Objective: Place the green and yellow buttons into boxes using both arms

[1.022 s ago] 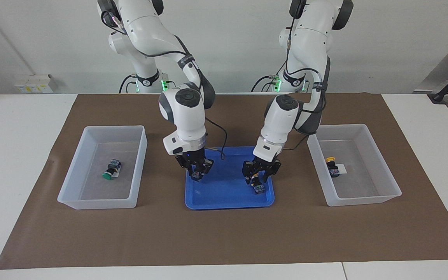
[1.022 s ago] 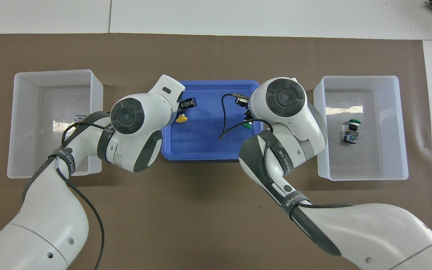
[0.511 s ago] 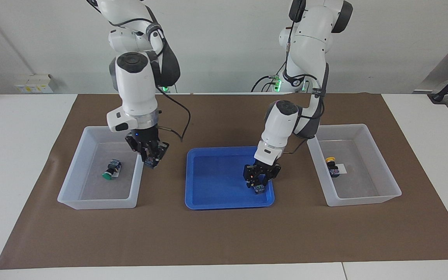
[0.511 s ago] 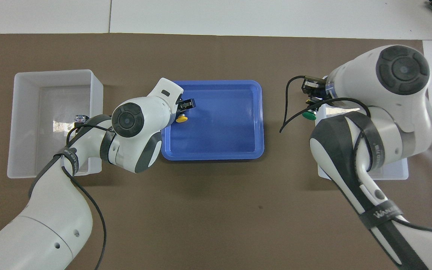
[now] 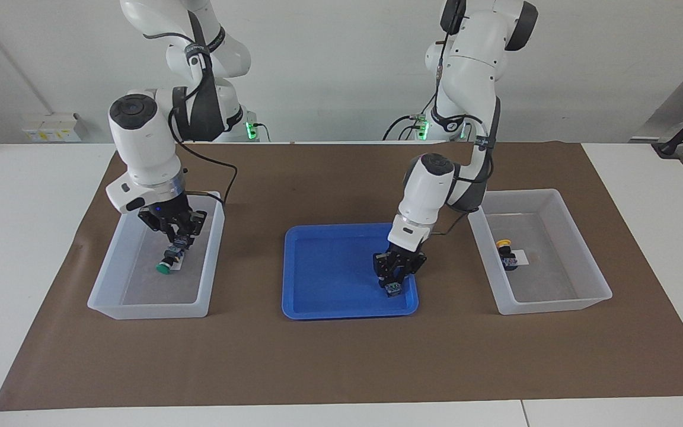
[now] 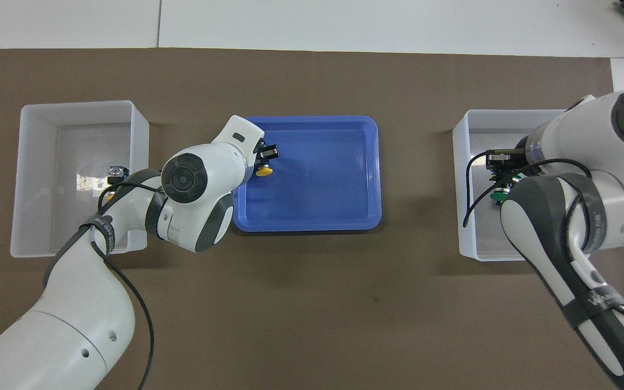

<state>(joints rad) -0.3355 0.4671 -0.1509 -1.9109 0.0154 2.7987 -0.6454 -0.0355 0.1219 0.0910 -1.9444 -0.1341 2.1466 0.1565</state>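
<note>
Facing view. Right tool [image 5: 178,236]: over box [image 5: 107,267] at 9 o'clock of blue tray [image 5: 294,308], clamped on green button [image 5: 181,241], cap hidden; second green button [image 5: 166,265] lies beneath. Left tool [image 5: 396,277]: closed on yellow button [image 5: 393,289] in tray.
Overhead view. Right arm [image 6: 561,216] covers much of its box; green caps partly hidden.

Bright, even light; soft shadows

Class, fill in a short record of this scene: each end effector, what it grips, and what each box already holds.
left end effector: shut on yellow button, low in blue tray
right end effector: shut on green button, over right-end box
right-end box contents: second green button
left-end box contents: second yellow button
</note>
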